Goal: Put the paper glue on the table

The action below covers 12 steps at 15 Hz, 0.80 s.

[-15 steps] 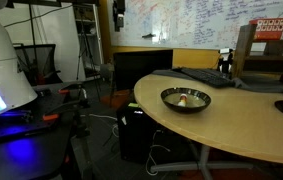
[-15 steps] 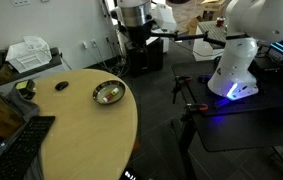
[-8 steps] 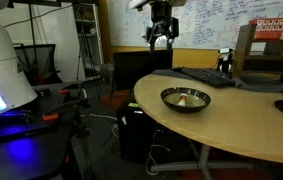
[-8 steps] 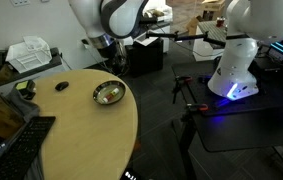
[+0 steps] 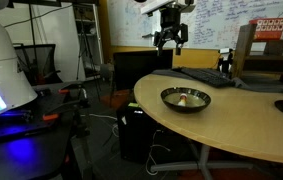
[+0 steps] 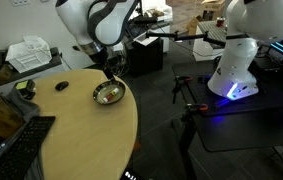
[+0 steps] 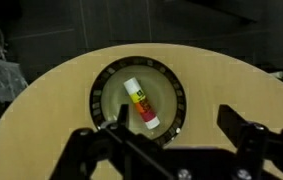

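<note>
The paper glue (image 7: 141, 103) is lying slantwise in the dark bowl (image 7: 99, 92) on the table (image 7: 41, 110), untouched. The end effector (image 5: 170, 40), only partly in shot at the top edge of an exterior view a second ago, is swinging in above the bowl with its fingers spread apart and empty, so the reach is lining up and a descent looks next. The wrist view is showing the stick's angle straight down between the fingers, while an exterior view is showing only a pale speck but also the height left to drop.
</note>
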Each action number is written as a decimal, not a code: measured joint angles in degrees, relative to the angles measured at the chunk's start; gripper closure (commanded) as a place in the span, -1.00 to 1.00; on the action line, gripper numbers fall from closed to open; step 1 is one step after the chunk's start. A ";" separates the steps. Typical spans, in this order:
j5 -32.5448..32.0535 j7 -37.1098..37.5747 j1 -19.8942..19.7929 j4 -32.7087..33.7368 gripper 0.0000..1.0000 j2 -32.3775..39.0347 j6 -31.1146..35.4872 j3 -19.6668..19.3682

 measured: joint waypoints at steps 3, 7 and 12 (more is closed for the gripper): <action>1.00 -8.36 -0.61 0.69 -1.00 2.03 -0.14 0.35; 0.69 -22.81 -3.06 6.87 -1.00 10.26 0.06 0.56; 0.91 -35.87 -7.17 18.53 -1.00 21.54 -0.06 2.36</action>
